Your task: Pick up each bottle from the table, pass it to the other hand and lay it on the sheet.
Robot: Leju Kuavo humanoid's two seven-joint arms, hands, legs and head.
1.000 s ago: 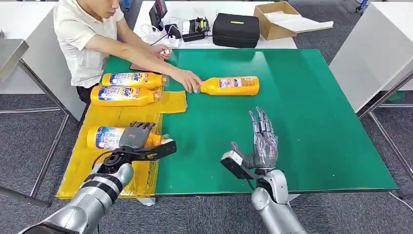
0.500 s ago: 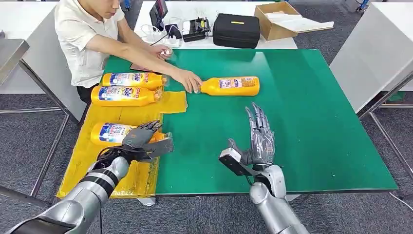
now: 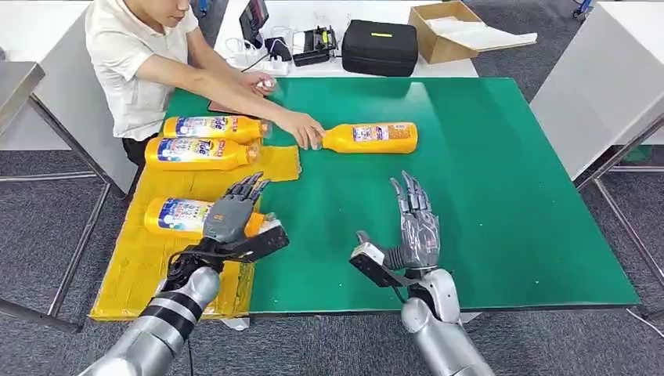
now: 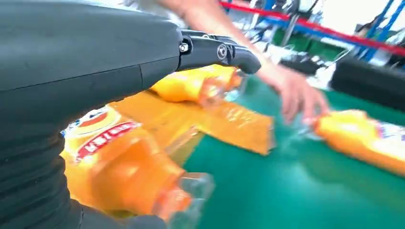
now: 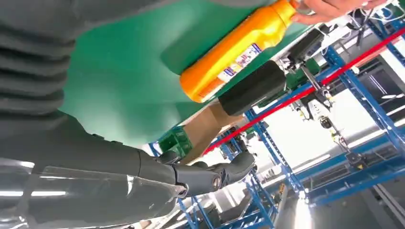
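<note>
Sheet [image 3: 156, 266], yellow, lies along the left edge of the green table [image 3: 485, 204] and already carries 3 bottles laid on their sides: 2 at the far end [image 3: 205, 126] [image 3: 196, 153] and 1 nearer [image 3: 182, 216]. Bottle 4 [image 3: 368, 137] lies on its side on bare table, far of centre and well apart from the sheet, its cap end touched by a person's hand [image 3: 307, 130]. By this layout, 3 placements look complete and 1 bottle remains to be picked up, passed across and laid down.

Left hand [image 3: 232, 213] hovers above the near bottle with fingers spread and nothing held; in the left wrist view that bottle [image 4: 119, 167] lies just beyond the palm, clear cap [image 4: 191, 195] pointing toward the table. Right hand [image 3: 415, 223] stands upright over the near middle of the table, fingers extended and slightly apart, empty, well short of bottle 4.

All bottles are orange-yellow plastic with blue, white and red labels.
</note>
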